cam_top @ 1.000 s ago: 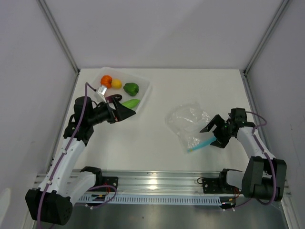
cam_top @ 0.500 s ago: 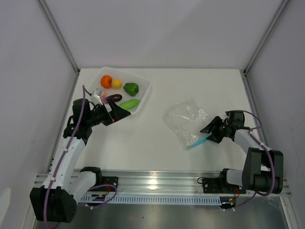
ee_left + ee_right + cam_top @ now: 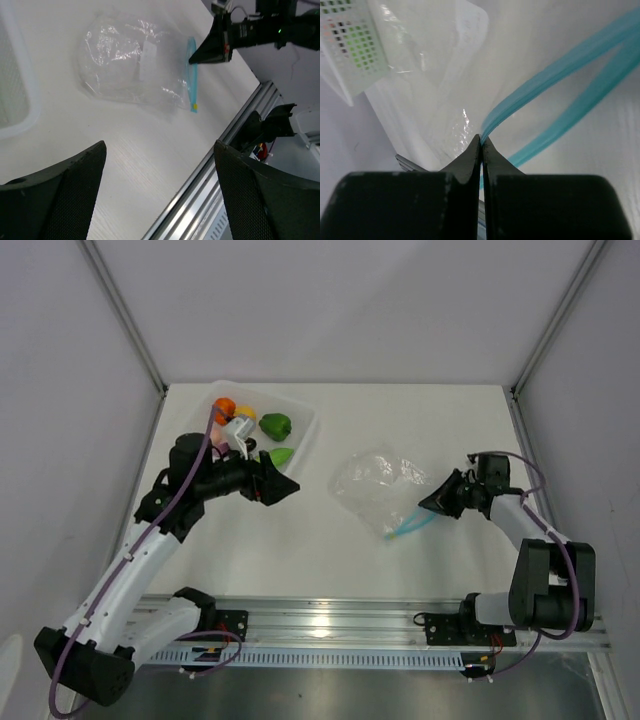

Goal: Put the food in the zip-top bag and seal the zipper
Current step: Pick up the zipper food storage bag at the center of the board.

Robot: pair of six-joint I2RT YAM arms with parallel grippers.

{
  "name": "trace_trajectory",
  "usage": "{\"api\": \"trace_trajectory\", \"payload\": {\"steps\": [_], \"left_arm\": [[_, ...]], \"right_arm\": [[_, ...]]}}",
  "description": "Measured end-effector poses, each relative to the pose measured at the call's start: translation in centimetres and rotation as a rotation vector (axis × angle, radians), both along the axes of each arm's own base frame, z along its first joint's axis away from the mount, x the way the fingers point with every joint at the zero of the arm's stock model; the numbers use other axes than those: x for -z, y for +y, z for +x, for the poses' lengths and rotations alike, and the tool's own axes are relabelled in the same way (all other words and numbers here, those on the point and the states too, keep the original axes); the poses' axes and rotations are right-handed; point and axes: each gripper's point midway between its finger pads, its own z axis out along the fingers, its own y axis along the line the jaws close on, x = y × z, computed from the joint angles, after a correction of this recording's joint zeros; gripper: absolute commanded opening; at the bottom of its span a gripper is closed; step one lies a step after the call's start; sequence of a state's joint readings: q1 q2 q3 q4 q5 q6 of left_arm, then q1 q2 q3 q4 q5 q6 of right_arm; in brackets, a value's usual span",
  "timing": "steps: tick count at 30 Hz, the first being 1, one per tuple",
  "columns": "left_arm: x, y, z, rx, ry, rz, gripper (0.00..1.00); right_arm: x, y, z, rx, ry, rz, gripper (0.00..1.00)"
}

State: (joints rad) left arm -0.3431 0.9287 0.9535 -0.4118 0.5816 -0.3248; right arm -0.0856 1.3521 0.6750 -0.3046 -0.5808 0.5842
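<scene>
1. Pinching the zipper [image 3: 408, 527], the right pincer [image 3: 438, 504] is pressed together on one end of the teal strip.
2. Right wrist view: one teal band meets the closed tips. A second band bows away just beyond them, so the mouth gapes there.
3. The zip-top bag [image 3: 375, 482] lies crumpled on the desk [image 3: 420, 425], straight ahead of the right pincer and touching it through the strip. No food shows inside the bag.
4. The left pincer [image 3: 282, 487] is spread wide with nothing between its jaws, and it sits above bare desk.
5. The bag is out in front of the left pincer, well apart from it, with the zipper on the bag's far side from that pincer.
6. The clear tray [image 3: 303, 418] sits just behind and beside the left pincer. Its rim runs along the left edge of the left wrist view.
7. The food is in the tray, all behind the left pincer:
   - The cucumber [image 3: 281, 455] is nearest, just behind it.
   - The bell pepper [image 3: 275, 424] is farther back.
   - The lemon [image 3: 246, 414] and the orange pumpkin [image 3: 223, 405] are farthest, both partly hidden by the left wrist and its cable.
8. Peach and eggplant: the arm covers that part of the tray, so I cannot tell where they are.
9. The two pincers are well apart, with the bag between them.
</scene>
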Motion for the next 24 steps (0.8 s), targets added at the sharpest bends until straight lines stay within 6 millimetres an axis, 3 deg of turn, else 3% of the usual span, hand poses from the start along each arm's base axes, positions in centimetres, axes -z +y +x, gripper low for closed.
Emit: {"api": "trace_trajectory", "payload": {"steps": [5, 12, 16, 20, 24], "left_arm": [[1.5, -1.5, 0.3, 0.048, -0.013, 0.096, 0.89], [2.2, -4.1, 1.6, 0.081, -0.039, 0.193, 0.90], [1.1, -5.8, 2.1, 0.097, -0.090, 0.224, 0.91], [0.0, -7.7, 2.8, 0.105, -0.132, 0.245, 0.91], [0.2, -9.7, 2.7, 0.125, -0.148, 0.276, 0.91]], "right_arm": [[-5.9, 3.1, 3.1, -0.039, -0.081, -0.007, 0.00], [-11.3, 10.0, 3.4, -0.096, -0.084, 0.018, 0.00], [-12.5, 12.0, 3.5, -0.076, -0.050, 0.037, 0.00], [-12.3, 13.1, 3.2, -0.025, 0.021, 0.052, 0.00], [-12.1, 14.0, 3.2, 0.011, 0.081, 0.054, 0.00]]}}
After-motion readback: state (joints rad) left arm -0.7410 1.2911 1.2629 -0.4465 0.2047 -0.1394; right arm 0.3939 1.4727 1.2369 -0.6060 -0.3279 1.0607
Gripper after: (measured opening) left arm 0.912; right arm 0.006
